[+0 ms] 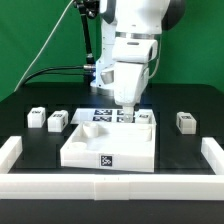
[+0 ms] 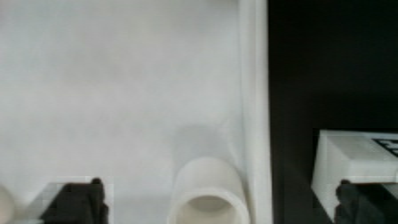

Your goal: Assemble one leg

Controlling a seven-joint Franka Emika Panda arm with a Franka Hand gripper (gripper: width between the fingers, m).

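Several legs, small white blocks with tags, lie on the black table: two at the exterior view's left (image 1: 37,118) (image 1: 58,121), one at its right (image 1: 184,121), and one (image 1: 148,118) by the back right corner of the large white panel (image 1: 105,145). My gripper (image 1: 126,104) hangs low over that corner. In the wrist view the gripper (image 2: 219,205) is open and holds nothing. Its fingers (image 2: 75,200) straddle the panel's rim (image 2: 254,100) and a round corner socket (image 2: 214,200). A leg (image 2: 361,155) lies just outside the rim, near one finger.
The marker board (image 1: 104,113) lies behind the panel, partly hidden by the arm. White rails stand at the exterior view's left (image 1: 10,152) and right (image 1: 212,153) and along the front. A cable hangs behind the arm.
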